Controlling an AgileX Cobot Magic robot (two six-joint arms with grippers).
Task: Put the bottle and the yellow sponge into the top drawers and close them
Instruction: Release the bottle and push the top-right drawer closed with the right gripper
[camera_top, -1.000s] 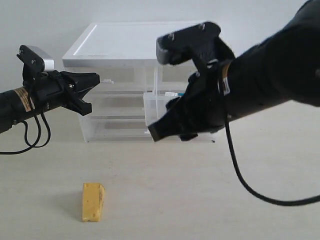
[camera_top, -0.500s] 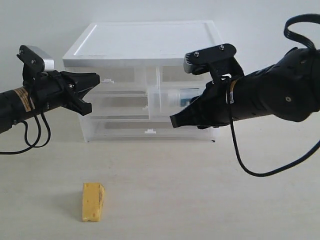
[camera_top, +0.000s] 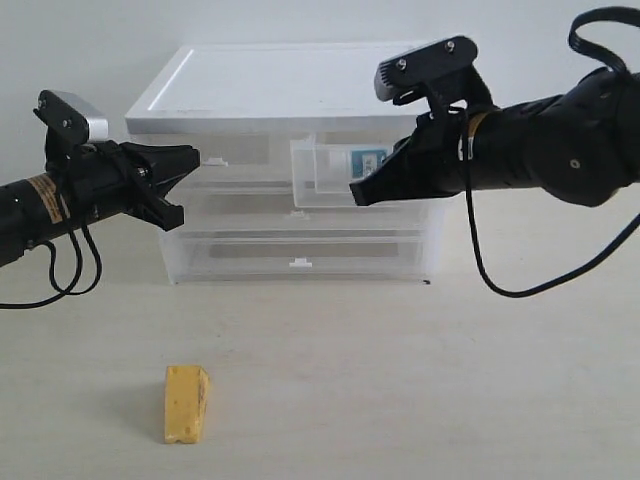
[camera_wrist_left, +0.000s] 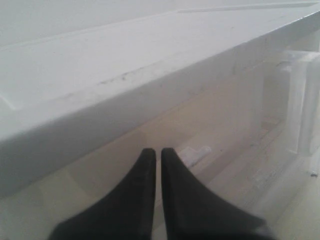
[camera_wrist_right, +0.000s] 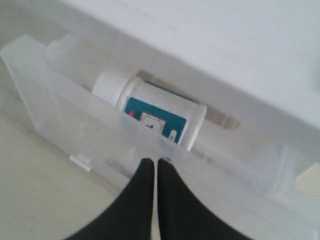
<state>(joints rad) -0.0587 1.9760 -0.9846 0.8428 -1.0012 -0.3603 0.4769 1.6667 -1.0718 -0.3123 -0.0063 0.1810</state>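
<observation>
Exterior view first. The white-topped cabinet stands at the back of the table. The top right drawer is pulled partway out, and the bottle lies inside it, its teal label showing through the clear plastic. The right gripper reaches in from the right, its tip low against that open drawer. Whether it touches the plastic, I can't tell from here. On the other side the left gripper hovers in front of the top left drawer, which sits flush in the cabinet. The yellow sponge lies alone on the table, near the front and well apart from both arms.

Over to the left wrist view. The left gripper has its two black fingers pinched together, with only a thin slit between them and nothing held. Its tips point at a small white tab handle just beyond them, below the cabinet's white top.

Now the right wrist view. The right gripper is clenched as well, and empty. Straight ahead the bottle lies on its side in the open drawer, white cap towards one end wall.
</observation>
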